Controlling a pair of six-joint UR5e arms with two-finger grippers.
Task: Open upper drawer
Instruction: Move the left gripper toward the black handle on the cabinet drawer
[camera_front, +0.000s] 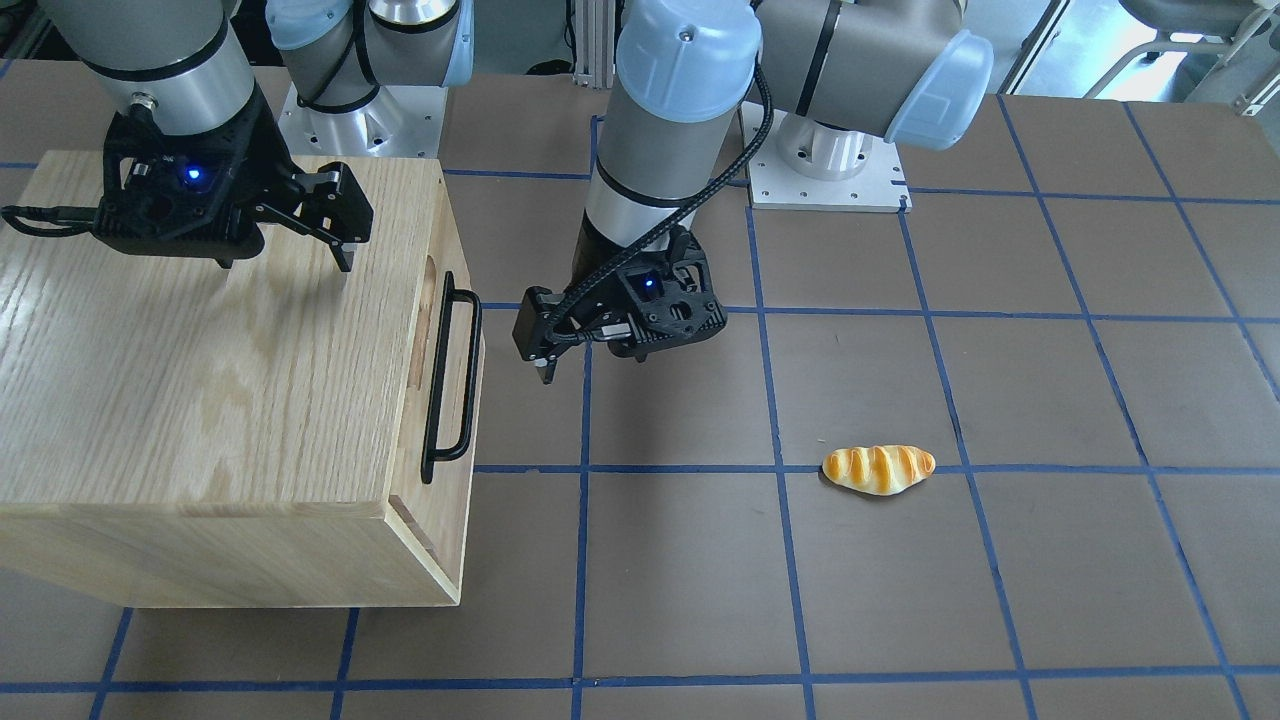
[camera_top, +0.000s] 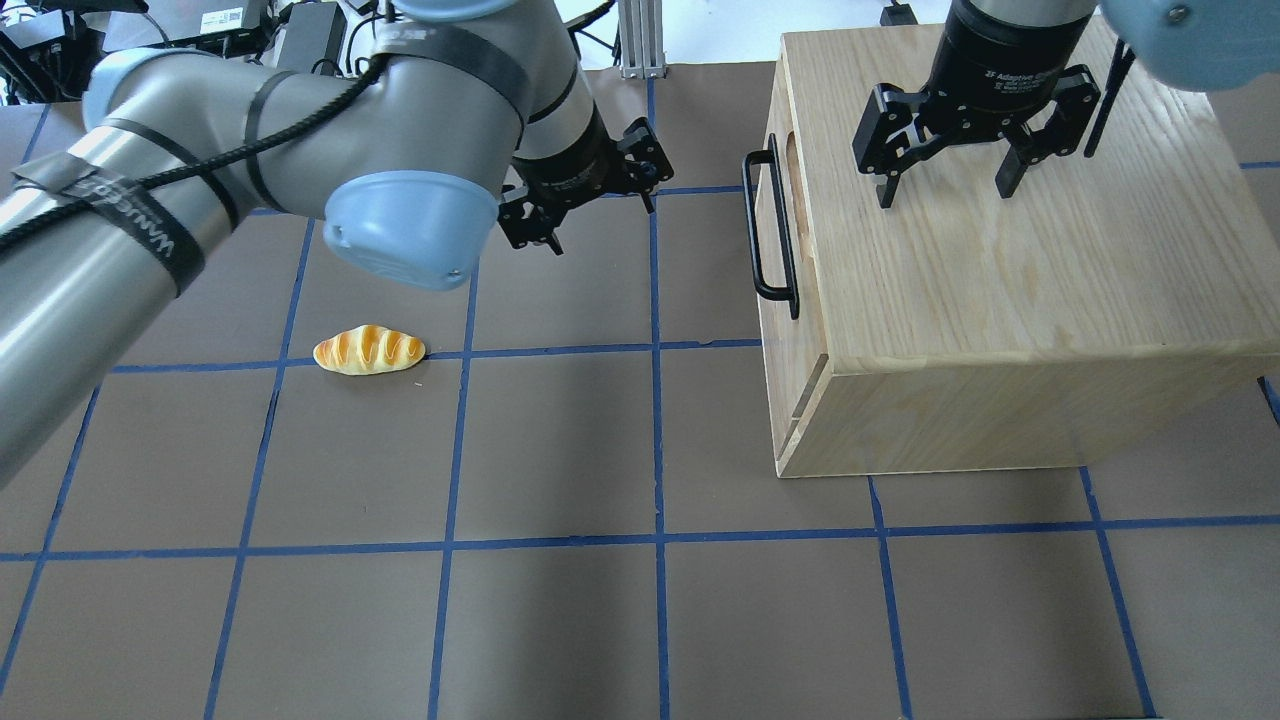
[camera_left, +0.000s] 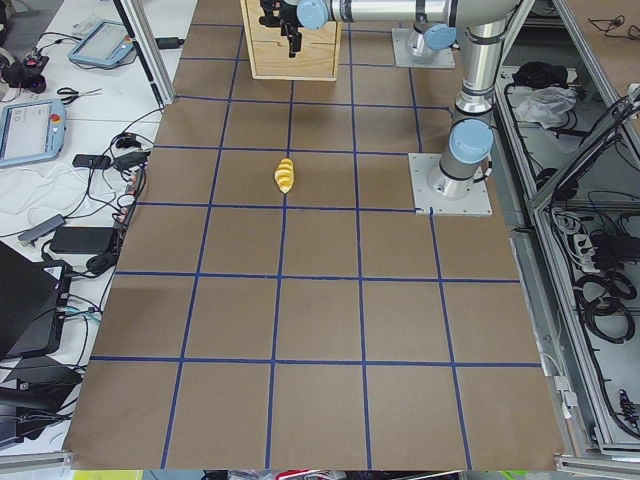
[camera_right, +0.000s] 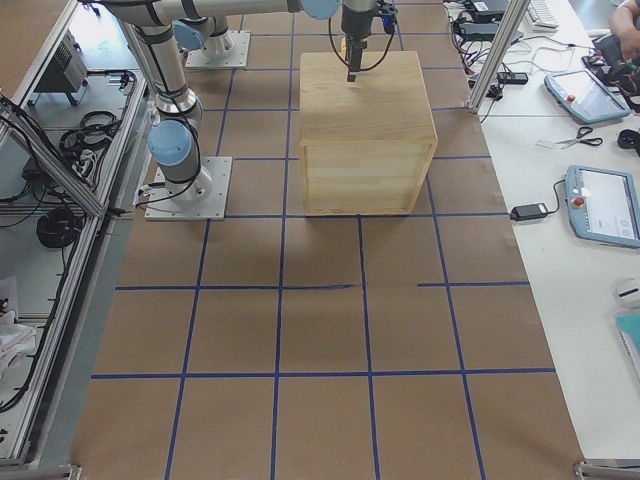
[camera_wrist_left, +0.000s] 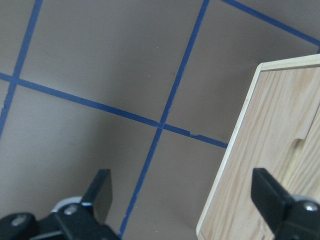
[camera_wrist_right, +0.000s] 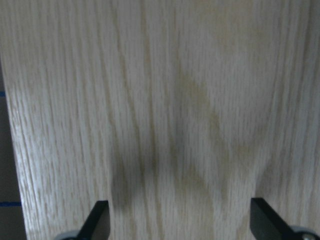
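Note:
The upper drawer's front panel (camera_front: 455, 370) sits flush in the oak-grain cabinet (camera_front: 200, 380), so it is shut. Its long black bar handle (camera_front: 468, 370) faces the table's middle, and the oval notch shows beside it. In the overhead view the panel (camera_top: 805, 335) and handle (camera_top: 770, 230) are on the cabinet's left face. My left gripper (camera_top: 600, 222) is open and empty, hovering a short way off the handle. In the left wrist view its fingers (camera_wrist_left: 100, 190) frame the floor and the drawer front (camera_wrist_left: 265, 160). My right gripper (camera_top: 945, 195) is open just above the cabinet top (camera_wrist_right: 175, 100).
A toy bread roll (camera_front: 878, 468) lies on the brown mat with blue grid lines, well away from the cabinet; it also shows in the overhead view (camera_top: 368, 350). The arm bases stand at the table's robot side.

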